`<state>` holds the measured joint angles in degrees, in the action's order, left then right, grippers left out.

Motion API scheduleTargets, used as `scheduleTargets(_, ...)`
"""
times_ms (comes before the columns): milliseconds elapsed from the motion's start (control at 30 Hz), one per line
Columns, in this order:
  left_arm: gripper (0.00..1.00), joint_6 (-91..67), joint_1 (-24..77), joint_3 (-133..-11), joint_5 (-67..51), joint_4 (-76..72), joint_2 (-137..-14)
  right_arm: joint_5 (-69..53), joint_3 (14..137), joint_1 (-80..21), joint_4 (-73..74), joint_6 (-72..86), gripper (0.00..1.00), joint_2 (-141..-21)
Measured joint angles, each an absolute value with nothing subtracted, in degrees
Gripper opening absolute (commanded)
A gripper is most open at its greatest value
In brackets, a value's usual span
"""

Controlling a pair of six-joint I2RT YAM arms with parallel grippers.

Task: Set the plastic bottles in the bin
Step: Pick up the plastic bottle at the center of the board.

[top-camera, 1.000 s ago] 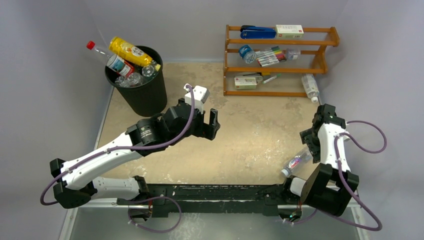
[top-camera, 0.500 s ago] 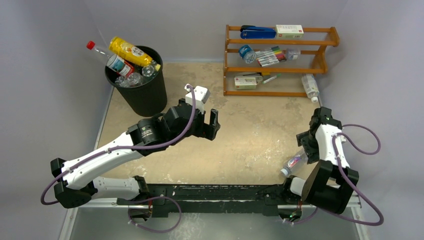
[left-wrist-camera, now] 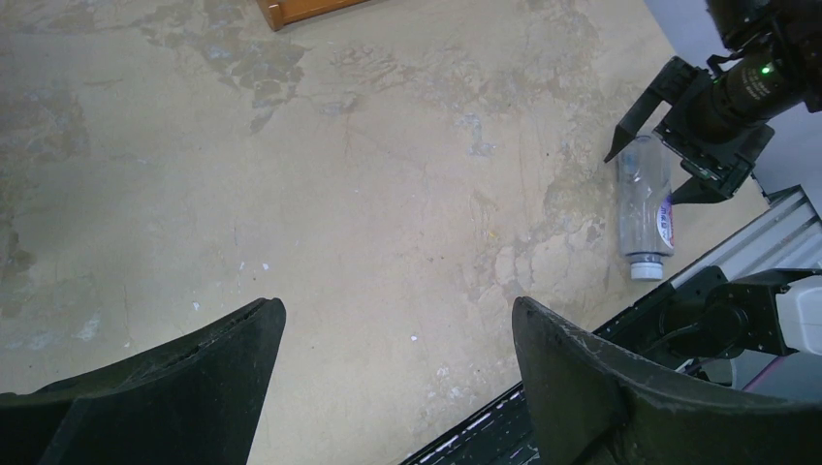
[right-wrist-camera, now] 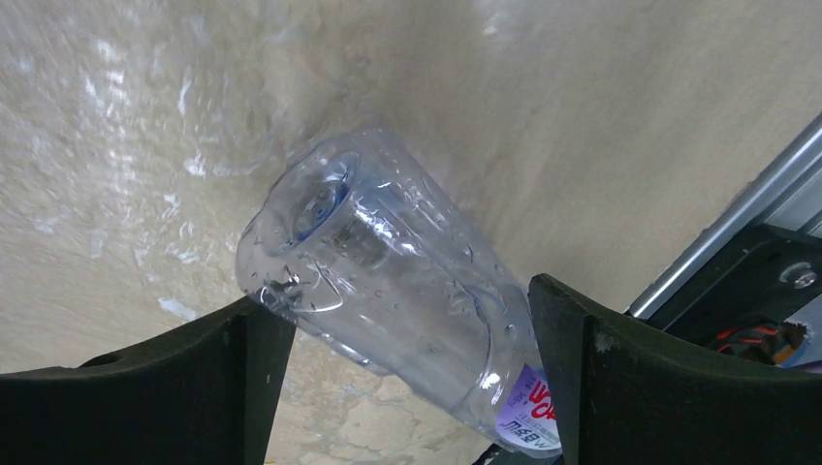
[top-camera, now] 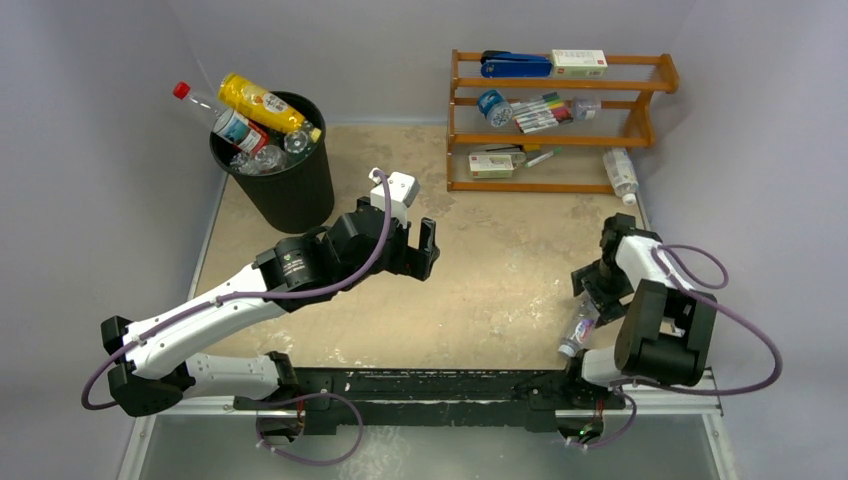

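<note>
Swung inward, right tool (top-camera: pixel 592 291) straddles, unclenched, clear bottle (right-wrist-camera: pixel 388 281) with illegible red-lettered label; left tool (left-wrist-camera: pixel 397 378) released.

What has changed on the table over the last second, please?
The right end effector swung in over the clear bottle near the front edge, open fingers straddling its base; no grip yet. The bottle turned slightly. The left end effector, the bin and the rack's bottle are unchanged.

Even, soft overhead light; sharp views, with glare streaking the right wrist tabletop (right-wrist-camera: pixel 145 116).
</note>
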<state>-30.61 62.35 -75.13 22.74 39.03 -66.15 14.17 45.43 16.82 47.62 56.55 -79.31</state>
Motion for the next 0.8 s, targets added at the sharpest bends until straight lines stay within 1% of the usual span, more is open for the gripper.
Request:
scheduleTargets(33,0.88,-30.59,62.35,-75.16,22.74,39.03,-66.15,14.17,45.54,15.51,47.68,56.86,0.86,-80.4)
scheduleTargets(100,0.88,-30.57,62.35,-75.22,22.74,39.03,-66.15,13.98,46.11,12.75,47.68,57.56,0.79,-82.7)
scheduleTargets(200,0.88,-30.44,62.35,-75.31,22.76,39.09,-66.15,13.89,47.46,9.02,47.62,58.5,0.58,-85.71)
scheduleTargets(400,0.88,-30.46,62.35,-75.42,22.96,39.16,-66.15,13.98,52.97,2.04,47.27,60.12,0.28,-89.03)
scheduleTargets(667,0.88,-30.92,62.3,-75.42,22.5,39.16,-66.65,12.95,64.79,-12.69,42.35,60.69,0.28,-95.39)
scheduleTargets(800,0.9,-30.96,62.3,-75.42,21.21,39.16,-67.18,10.52,68.16,-18.06,37.41,58.85,0.29,-94.8)
